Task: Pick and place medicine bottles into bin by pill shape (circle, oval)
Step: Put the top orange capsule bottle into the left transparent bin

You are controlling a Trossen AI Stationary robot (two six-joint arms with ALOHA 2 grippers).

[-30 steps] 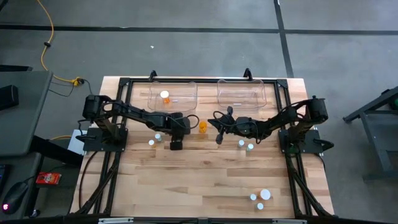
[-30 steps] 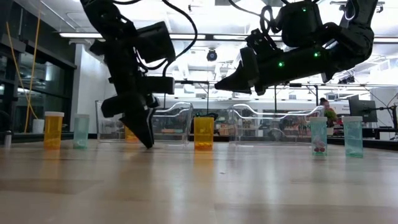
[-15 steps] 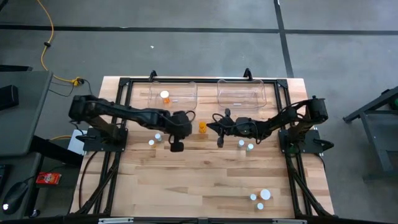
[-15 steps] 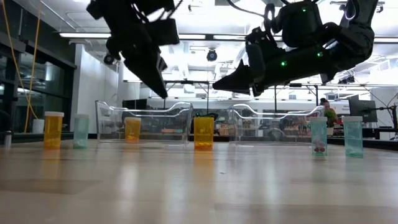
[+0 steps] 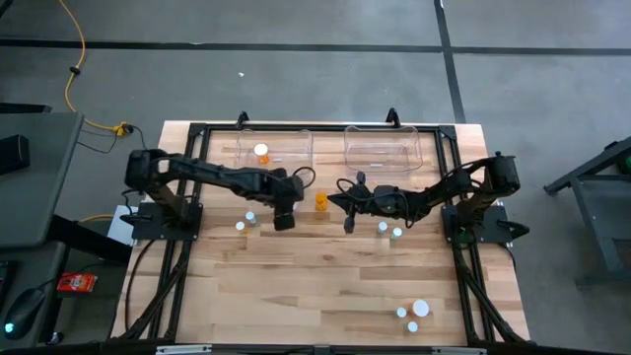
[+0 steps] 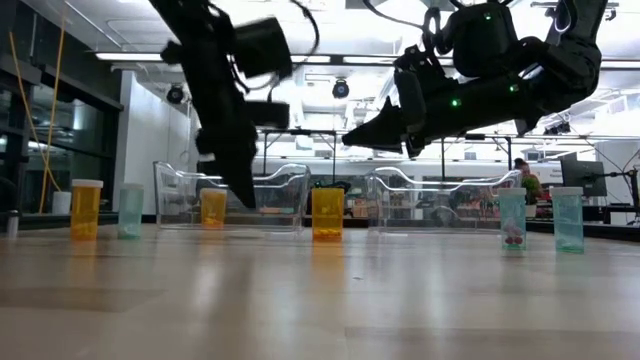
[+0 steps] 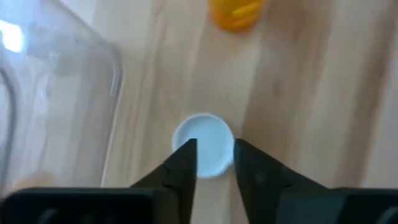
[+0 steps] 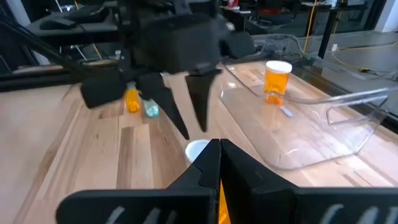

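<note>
Beyond both grippers, at the table's (image 5: pixel 325 286) far edge, two clear bins are set side by side: the left bin (image 5: pixel 274 150), with one orange bottle (image 5: pixel 261 154) standing upright in it, and the right bin (image 5: pixel 383 146). Between the grippers an orange bottle (image 5: pixel 321 202) is seen standing upright on the wood, its long axis vertical and its open top upward. The left gripper (image 7: pixel 214 163) is held pointing down over a loose white cap (image 7: pixel 203 144), which lies flat on the table just beside the left bin; its fingers are parted slightly on either side of the cap, and whether they touch it cannot be told. The right gripper (image 8: pixel 219 163) is raised above the table with its fingers pressed together and nothing between them. Near it two pale bottles (image 5: pixel 388 230) stand upright, and more small bottles (image 5: pixel 244 220) stand to the left gripper's outer side.
</note>
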